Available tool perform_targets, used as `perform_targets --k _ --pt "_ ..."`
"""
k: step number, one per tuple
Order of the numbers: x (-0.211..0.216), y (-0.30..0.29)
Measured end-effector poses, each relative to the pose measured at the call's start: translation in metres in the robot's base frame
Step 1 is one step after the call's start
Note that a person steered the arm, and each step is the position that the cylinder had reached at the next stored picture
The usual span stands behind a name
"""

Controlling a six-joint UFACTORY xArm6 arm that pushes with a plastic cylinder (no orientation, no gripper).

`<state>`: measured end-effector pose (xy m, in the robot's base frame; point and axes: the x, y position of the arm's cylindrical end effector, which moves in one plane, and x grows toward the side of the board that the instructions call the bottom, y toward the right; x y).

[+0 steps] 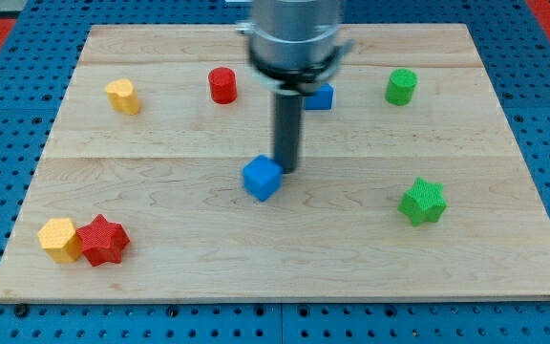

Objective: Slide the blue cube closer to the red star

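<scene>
Resting on the board, my tip point(287, 170) sits at the upper-right side of the small blue cube point(263, 178), touching it or just beside it; it is a bare rod, so it holds nothing. That placement suits the job, I judge: the red star-shaped block point(102, 240) lies well apart toward the view's bottom left, so a push from this side would drive the cube that way. A yellow block point(59, 239) touches the star's left side. On the pale wooden board point(504, 277), another blue block point(320, 96) shows partly behind the rod.
</scene>
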<state>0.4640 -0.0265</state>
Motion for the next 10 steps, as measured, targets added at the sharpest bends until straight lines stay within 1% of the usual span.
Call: perform_targets --k 1,2,3,4,5,6,7,8,9,10 --pt "0.041 -0.061" --pt "0.052 -0.06" --pt "0.043 -0.028" --pt "0.064 -0.024" --pt "0.084 -0.061" --pt "0.087 -0.062" --pt "0.075 -0.04" --pt "0.058 -0.05" --pt "0.058 -0.075" --pt "0.073 -0.093"
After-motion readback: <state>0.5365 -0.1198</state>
